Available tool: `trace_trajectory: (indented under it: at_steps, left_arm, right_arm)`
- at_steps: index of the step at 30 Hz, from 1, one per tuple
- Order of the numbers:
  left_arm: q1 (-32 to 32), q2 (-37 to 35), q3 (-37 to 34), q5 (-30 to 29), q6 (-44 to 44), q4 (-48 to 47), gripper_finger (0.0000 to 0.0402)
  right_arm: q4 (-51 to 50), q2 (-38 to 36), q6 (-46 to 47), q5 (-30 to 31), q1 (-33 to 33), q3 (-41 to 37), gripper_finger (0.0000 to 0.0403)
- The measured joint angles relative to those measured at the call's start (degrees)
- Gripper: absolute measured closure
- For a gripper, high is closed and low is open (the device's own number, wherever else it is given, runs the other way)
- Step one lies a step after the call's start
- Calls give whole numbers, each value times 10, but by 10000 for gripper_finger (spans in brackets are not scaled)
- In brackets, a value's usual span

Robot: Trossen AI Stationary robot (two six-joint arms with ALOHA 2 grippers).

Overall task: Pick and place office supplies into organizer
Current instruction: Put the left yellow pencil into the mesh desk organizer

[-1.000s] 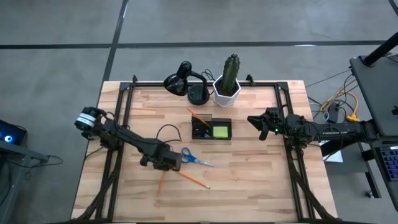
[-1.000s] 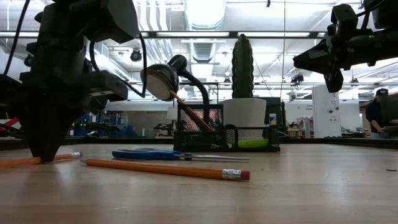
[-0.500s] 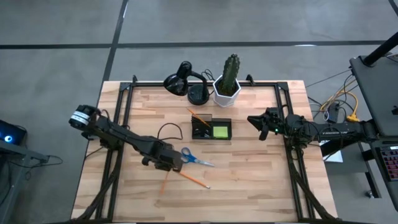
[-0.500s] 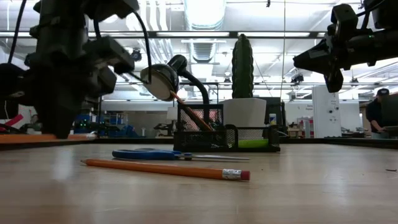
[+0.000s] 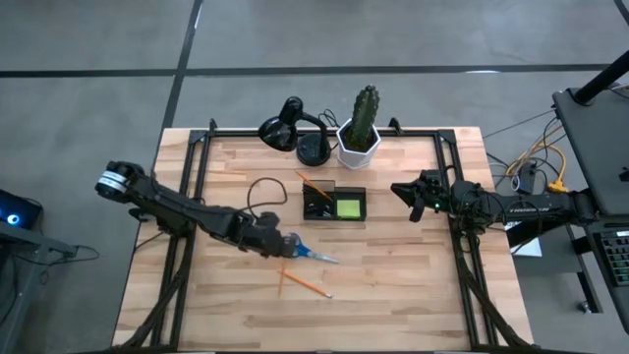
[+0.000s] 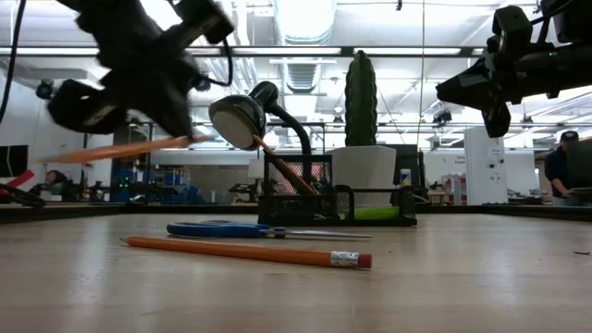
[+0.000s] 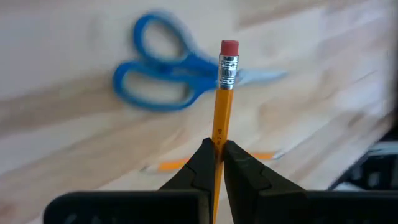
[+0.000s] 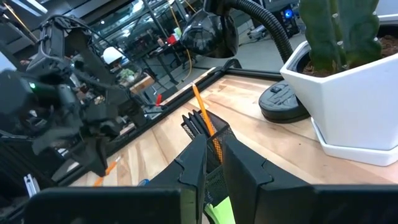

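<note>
1. The left gripper point(image 7: 217, 155) is closed on a thin orange wooden pencil point(image 7: 222, 106) with a pink eraser and silver ferrule. The two dark fingers pinch the shaft, and the eraser end projects forward.
2. A second ago this gripper stood low at the tabletop over a pencil lying at the near left. The pencil is now clear of the wood, held roughly level in the air in the low view, and the left gripper point(image 5: 278, 243) has swung rightward to hang over the handles of the blue-handled steel scissors point(image 5: 307, 250).
3. Judged from this, the pick is complete and the carry to the container has begun; the insertion remains to be done.
4. A second orange pencil point(image 6: 248, 251) lies flat on the light wooden table point(image 5: 393, 295), just near of the scissors, not yet collected.
5. The small black mesh desk organizer point(image 5: 334, 204) stands at table centre, far and to the right of the left gripper. It already holds one upright orange pencil point(image 8: 202, 112) in its left compartment and a lime-green square sticky-note pad point(image 5: 348, 207) in its right.
6. A black desk lamp point(image 5: 293, 128) and a green cactus in a white hexagonal pot point(image 5: 361, 133) stand along the far edge.
7. The right gripper point(image 5: 405, 197) waits raised at the right of the organizer, its fingers nearly together and holding nothing.
</note>
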Motion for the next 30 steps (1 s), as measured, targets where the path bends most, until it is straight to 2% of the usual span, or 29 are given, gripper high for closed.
trace_trajectory:
  at_steps: [5,13,30]
  left_arm:
    - [12,-9,0,-56,34,47,396]
    - [42,-9,0,-86,107,113,396]
    - [85,-9,-1,-222,315,291,396]
  right_arm:
    - [0,0,0,0,0,0,360]
    - [0,0,3,-1,0,0,360]
    - [0,0,5,-1,0,0,360]
